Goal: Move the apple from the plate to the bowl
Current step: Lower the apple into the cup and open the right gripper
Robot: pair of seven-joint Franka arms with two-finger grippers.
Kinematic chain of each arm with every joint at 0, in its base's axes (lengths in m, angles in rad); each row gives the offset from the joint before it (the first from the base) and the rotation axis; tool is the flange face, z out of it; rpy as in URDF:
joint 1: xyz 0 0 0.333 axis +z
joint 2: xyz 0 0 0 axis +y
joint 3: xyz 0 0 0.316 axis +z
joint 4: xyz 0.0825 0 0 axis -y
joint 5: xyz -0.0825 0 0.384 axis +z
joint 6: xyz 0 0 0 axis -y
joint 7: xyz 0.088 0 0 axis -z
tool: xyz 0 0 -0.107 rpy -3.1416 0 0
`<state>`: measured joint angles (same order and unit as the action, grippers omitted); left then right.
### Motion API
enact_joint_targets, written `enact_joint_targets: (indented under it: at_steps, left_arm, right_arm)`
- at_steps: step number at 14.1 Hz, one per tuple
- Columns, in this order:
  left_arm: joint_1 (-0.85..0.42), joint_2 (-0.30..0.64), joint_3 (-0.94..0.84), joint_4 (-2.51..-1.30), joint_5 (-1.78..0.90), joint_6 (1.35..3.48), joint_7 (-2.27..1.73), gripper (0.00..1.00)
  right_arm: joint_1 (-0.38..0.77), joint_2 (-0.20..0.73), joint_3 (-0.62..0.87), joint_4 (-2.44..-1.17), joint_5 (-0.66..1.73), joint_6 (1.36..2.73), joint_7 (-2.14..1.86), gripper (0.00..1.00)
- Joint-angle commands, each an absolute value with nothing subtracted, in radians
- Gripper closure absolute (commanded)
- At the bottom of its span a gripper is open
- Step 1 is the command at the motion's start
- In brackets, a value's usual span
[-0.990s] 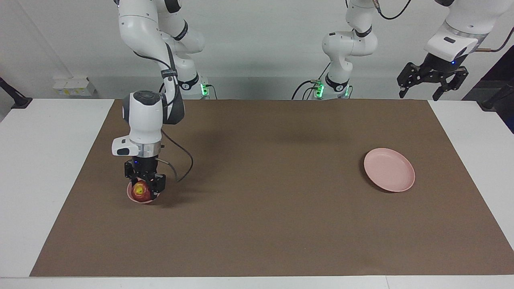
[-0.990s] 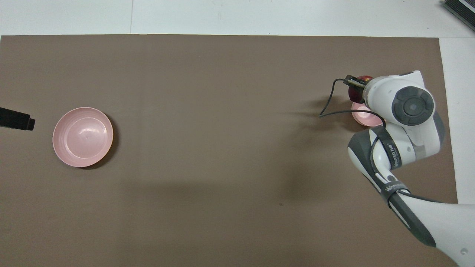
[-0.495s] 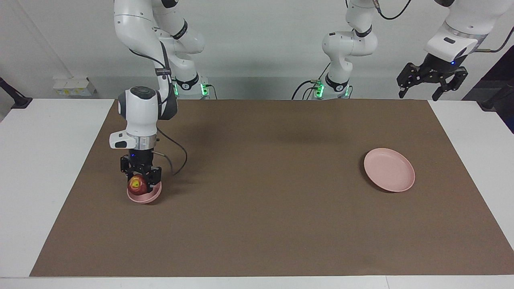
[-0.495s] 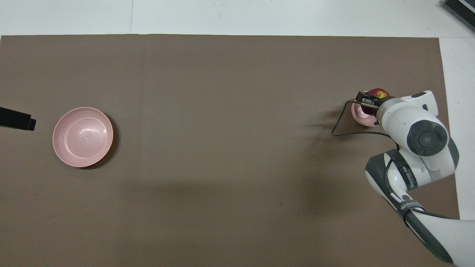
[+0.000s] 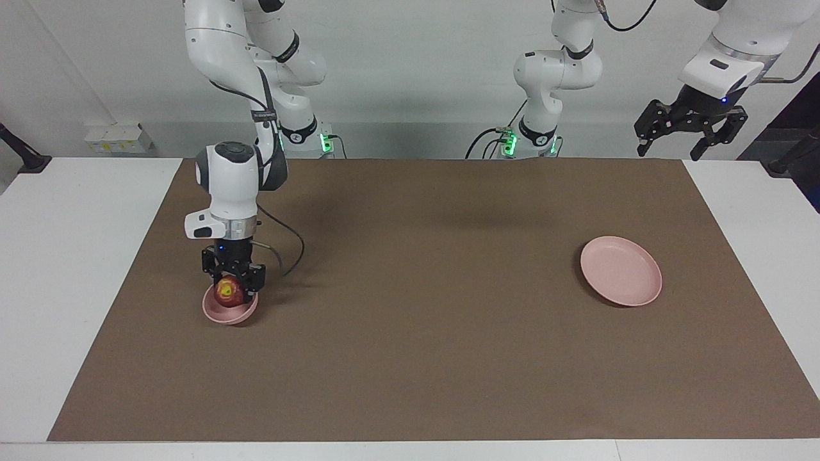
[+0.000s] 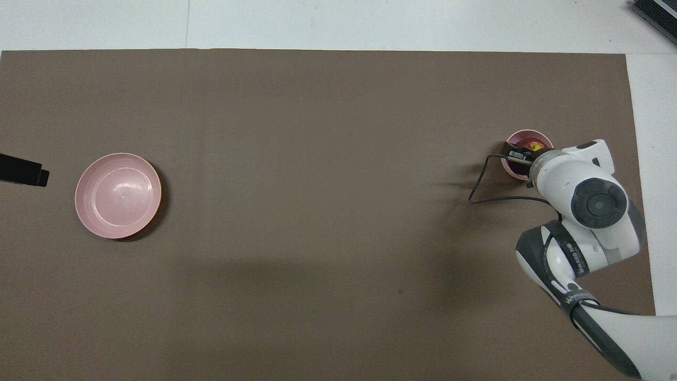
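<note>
The right end effector [image 5: 234, 286] clamps the apple [image 5: 227, 293] over the bowl [image 5: 229, 311] (release comes next); the left end effector [image 5: 689, 129] waits spread apart.

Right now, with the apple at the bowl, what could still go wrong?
1. The right gripper is still around the apple, at the small bowl's rim. Lifting before the fingers fully clear could drag the apple back out.
2. The fingers sit close to the bowl's rim, so a sideways retreat might tip or shove the light bowl.

The left gripper waits raised at its own end; the plate is empty.
</note>
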<state>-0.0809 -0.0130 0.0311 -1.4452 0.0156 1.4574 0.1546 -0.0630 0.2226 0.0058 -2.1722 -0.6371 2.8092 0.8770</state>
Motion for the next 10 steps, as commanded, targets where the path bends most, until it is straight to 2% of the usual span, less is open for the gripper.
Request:
enact_joint_targets:
  at_steps: [1,10]
  left_arm:
    - [-0.071,-0.031,0.031,-1.462,0.005,1.447,0.152,0.0]
    - [-0.072,-0.034,0.034,-1.485,-0.023,1.434,0.096,0.0]
  right_arm:
    - [-0.078,0.21,0.012,-2.181,-0.663,2.816,0.879,0.03]
    - [-0.074,0.177,0.02,-2.161,-0.646,2.718,0.857,0.0]
